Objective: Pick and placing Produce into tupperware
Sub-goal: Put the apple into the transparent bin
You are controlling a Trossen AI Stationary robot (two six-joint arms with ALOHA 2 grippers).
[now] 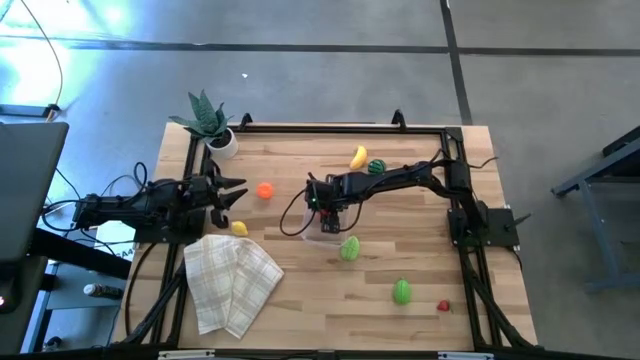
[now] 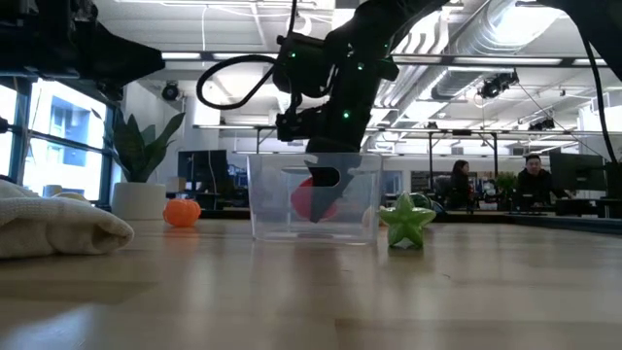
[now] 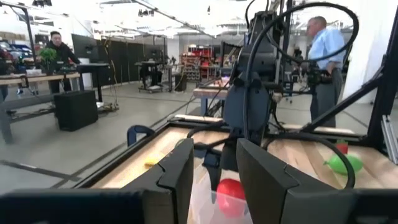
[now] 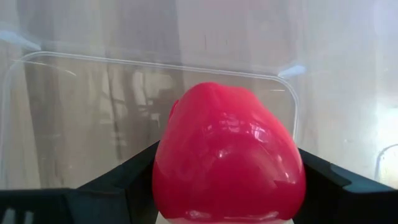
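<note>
Right gripper (image 1: 328, 215), high view: down inside tupperware (image 1: 326, 226) near table (image 1: 300, 300) centre. Left gripper (image 1: 236, 193) idle by left edge, fingers spread. Loose produce: 2 yellow, 1 orange (image 1: 264, 190), 1 dark green, 2 light green, 1 small red.
Low view: red piece (image 2: 313, 199) inside tub w/ gripper.
Right wrist: fingers pinching red piece.
</note>
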